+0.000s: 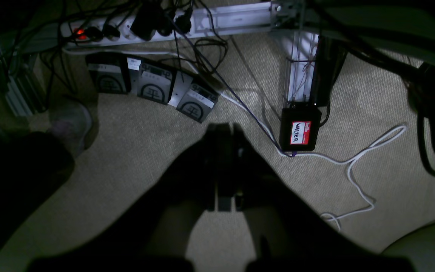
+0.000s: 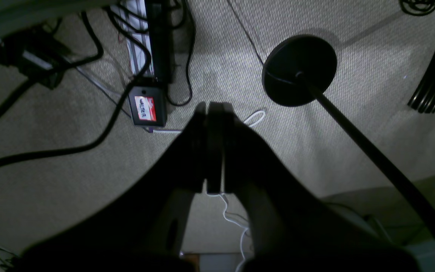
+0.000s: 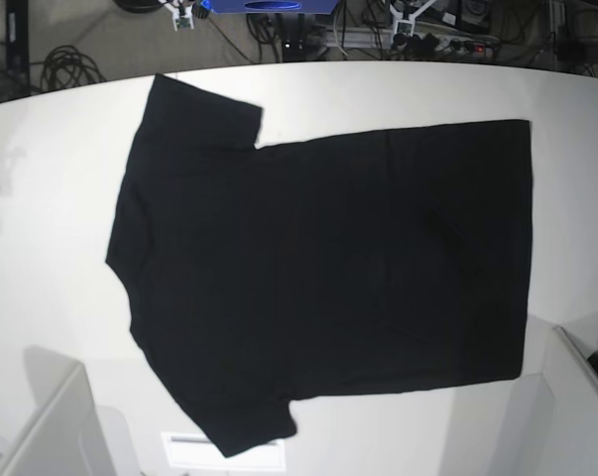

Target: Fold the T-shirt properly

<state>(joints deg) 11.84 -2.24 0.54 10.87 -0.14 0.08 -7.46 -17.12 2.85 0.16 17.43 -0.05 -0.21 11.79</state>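
The black T-shirt [image 3: 328, 268] lies spread flat on the white table [image 3: 41, 297] in the base view, with its sleeves at the upper and lower left and its hem to the right. Both grippers show in part at the top edge of that view. In the left wrist view my left gripper [image 1: 223, 128] is shut on nothing and hangs over carpeted floor. My right gripper [image 2: 213, 106] is likewise shut and empty above the carpet in the right wrist view. The shirt does not appear in either wrist view.
Under the left gripper lie three foot pedals [image 1: 153, 85], a power strip [image 1: 127, 30], a labelled black box [image 1: 300, 130] and a white cable [image 1: 357, 162]. A round black stand base [image 2: 298, 70] sits near the right gripper. Grey panels [image 3: 51, 426] flank the table's front corners.
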